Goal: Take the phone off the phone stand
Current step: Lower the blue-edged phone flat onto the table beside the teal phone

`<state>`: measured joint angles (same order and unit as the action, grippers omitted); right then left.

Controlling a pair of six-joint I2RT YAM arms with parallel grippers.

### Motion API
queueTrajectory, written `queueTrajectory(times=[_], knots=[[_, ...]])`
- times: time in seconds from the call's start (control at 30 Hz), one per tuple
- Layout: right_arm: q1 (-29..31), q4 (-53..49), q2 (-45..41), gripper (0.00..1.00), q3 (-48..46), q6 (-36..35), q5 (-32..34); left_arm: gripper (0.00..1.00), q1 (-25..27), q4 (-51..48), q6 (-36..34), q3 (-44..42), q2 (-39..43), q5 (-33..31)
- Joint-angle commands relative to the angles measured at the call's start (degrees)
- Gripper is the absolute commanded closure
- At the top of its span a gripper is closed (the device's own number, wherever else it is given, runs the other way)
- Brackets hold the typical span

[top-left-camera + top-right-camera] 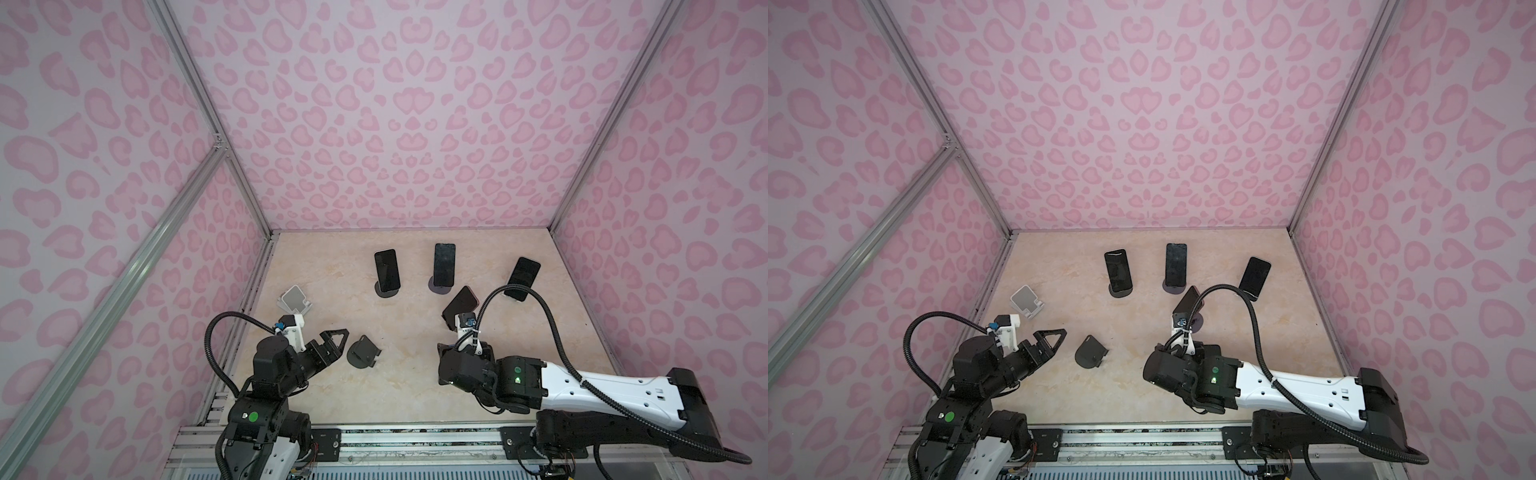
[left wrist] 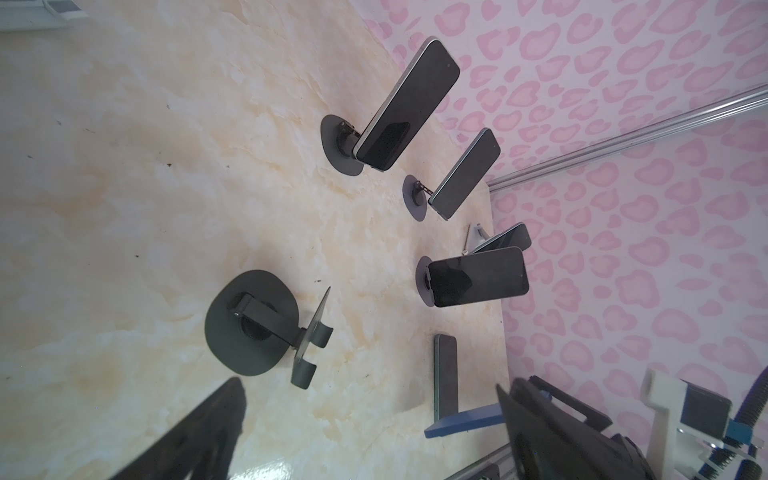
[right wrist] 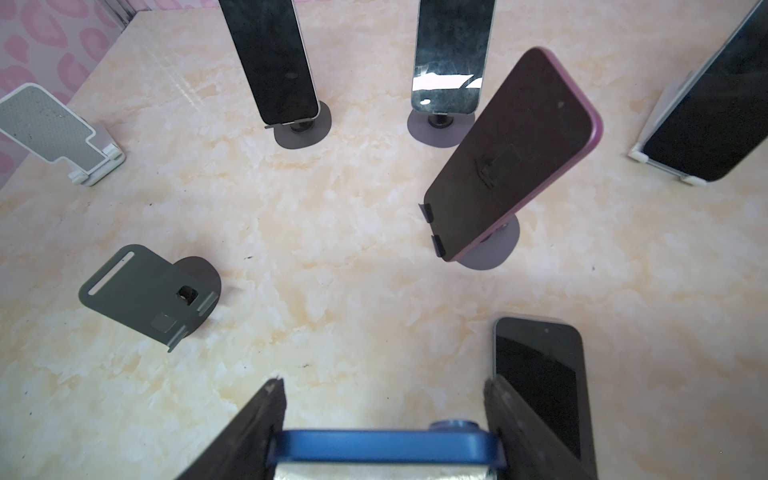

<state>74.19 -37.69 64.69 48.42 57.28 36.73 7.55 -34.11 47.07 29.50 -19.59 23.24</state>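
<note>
Right wrist view shows the right claw (image 3: 384, 399) clamped on a blue-cased phone (image 3: 386, 446). One black finger presses each edge of it, so the jaws stand about as wide as the phone. This phone is on no stand. It sits at the near right of the beige marbled counter (image 1: 399, 374), and in both top views the right arm's wrist covers it. The left wrist view catches it as a blue slab (image 2: 461, 419) at the claw.

Just beside one finger of that claw, a pale-rimmed black-screened phone (image 3: 540, 365) lies flat on the counter with its screen up.

Just beyond the right claw, a purple-edged phone (image 3: 515, 145) leans on a round-based dark stand (image 3: 500, 245). Along the far side stand a far-left phone (image 1: 386, 270), a far-middle phone (image 1: 444, 264) and a far-right phone (image 1: 523, 276), each propped upright on its own support.

An empty dark grey metal stand (image 1: 363, 353) sits near the middle of the counter, well apart from the held phone and to its left. The left claw (image 1: 338, 345) hovers just left of this stand without touching it, its jaws spread wide and holding nothing.

An empty white plastic stand (image 1: 295, 301) sits at the far left, close to the wall.
</note>
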Motion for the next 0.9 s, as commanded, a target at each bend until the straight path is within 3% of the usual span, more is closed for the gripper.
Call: queueTrajectory(times=[0.0, 0.3, 0.87], knots=[[0.07, -1.34, -0.08, 0.48, -0.32, 2.19, 0.12, 0.01, -0.01, 2.96, 0.54, -0.35, -0.04, 1.03], [-0.54, -0.77, -0.59, 0.48, -2.71, 3.84, -1.21, 0.01, -0.02, 3.10, 0.74, -0.60, 0.32, 1.10], [-5.30, 6.60, 3.05, 0.48, -5.58, 0.38, -8.40, 0.01, 0.01, 2.60, 0.66, -0.65, 0.40, 0.50]])
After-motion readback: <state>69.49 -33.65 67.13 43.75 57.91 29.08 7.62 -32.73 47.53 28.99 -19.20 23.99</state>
